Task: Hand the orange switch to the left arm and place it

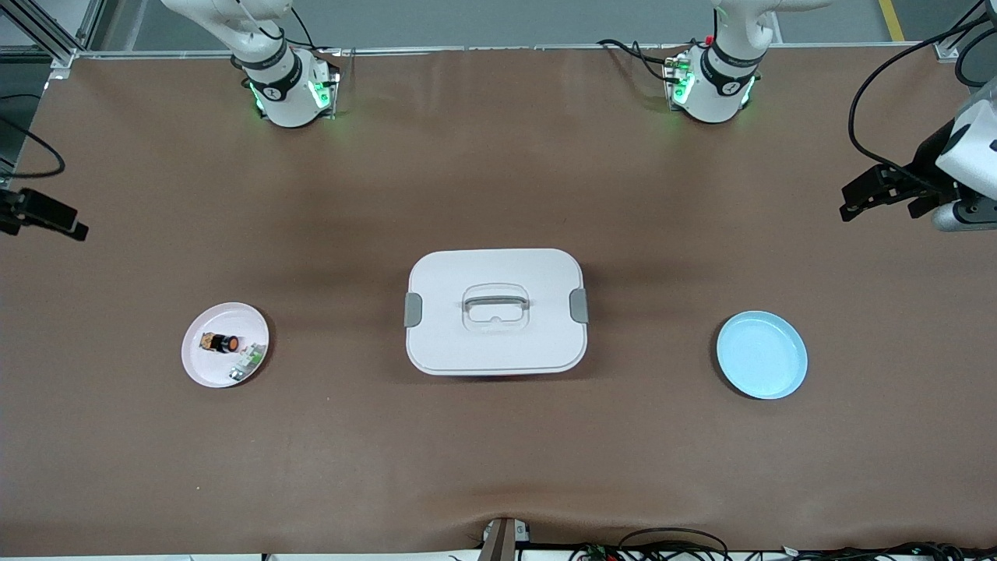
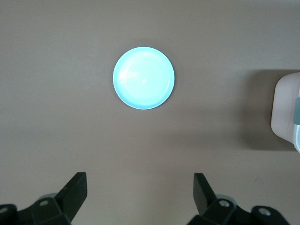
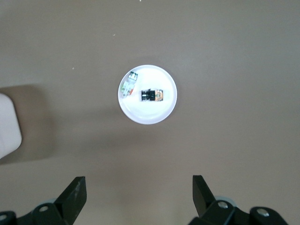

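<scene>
Orange switch [image 1: 223, 343] lies on its side on the pink plate [image 1: 204, 369], lower left of the front view, a small green-and-white part [image 1: 246, 366] beside it near the rim. The box [image 1: 495, 312] sits mid-frame, bare brown table [image 1: 498, 156] all around it. The blue plate [image 1: 762, 354] sits lower right. Left gripper [image 2: 140, 194] hangs high over that plate's end, fingers spread wide; right gripper [image 3: 139, 194] likewise open, high over the pink plate's end

Brown mat [image 1: 498, 452] covers whole table, w/ soft shadows across its middle. Grey floor [image 1: 506, 19] past table's edge, metal frame posts [image 1: 47, 31] at one corner, black cables [image 1: 670, 541] along near edge.
</scene>
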Tool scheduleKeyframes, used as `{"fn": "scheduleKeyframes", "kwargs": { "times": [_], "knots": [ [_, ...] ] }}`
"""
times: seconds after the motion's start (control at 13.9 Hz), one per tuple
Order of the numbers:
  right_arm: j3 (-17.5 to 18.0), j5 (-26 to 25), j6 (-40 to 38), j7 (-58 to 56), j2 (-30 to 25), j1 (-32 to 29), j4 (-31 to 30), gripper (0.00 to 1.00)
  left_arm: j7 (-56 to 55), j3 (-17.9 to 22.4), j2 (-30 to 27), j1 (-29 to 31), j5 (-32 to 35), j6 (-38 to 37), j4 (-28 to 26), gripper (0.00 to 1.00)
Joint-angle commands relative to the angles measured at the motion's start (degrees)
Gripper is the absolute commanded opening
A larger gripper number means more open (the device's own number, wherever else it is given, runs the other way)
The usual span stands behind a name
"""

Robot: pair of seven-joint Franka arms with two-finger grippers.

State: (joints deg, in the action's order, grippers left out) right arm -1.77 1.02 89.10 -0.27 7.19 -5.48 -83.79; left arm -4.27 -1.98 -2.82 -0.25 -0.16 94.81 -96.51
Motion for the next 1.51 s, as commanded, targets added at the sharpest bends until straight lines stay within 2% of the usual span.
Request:
{"fn": "scheduleKeyframes", "kwargs": {
  "times": [0.0, 0.29, 0.72, 0.93, 1.29, 1.44],
  "knots": [
    [0.5, -0.2, 4.0, 0.5, 3.6, -2.8, -0.8, 1.00, 0.8, -0.2, 0.1, -0.1, -0.7, -0.8, 1.2, 1.00],
    [0.4, -1.5, 6.4, 0.2, 8.6, -3.0, -0.2, 1.00, 0.8, -0.2, 0.1, -0.3, -0.6, -0.8, 1.7, 1.00],
    [0.4, -1.4, 14.2, -0.1, 15.4, -3.9, -0.1, 1.00, 0.8, -1.2, 0.3, -0.3, -0.8, -0.9, 3.0, 1.00],
    [0.4, -1.4, 14.2, 0.4, 17.5, -3.6, -0.5, 1.00, 0.8, -1.3, 0.3, -0.5, -0.9, -1.0, 3.5, 1.00],
    [0.5, 4.0, 15.5, 0.2, 21.1, -3.2, -1.1, 1.00, 0.8, -1.2, 0.4, -1.4, -0.7, -1.0, 3.6, 1.00],
    [0.6, 4.3, 20.2, 0.4, 21.3, -2.9, -4.8, 1.00, 0.8, -1.2, 0.4, -1.2, -0.7, -0.9, 3.6, 1.00]
  ]
}}
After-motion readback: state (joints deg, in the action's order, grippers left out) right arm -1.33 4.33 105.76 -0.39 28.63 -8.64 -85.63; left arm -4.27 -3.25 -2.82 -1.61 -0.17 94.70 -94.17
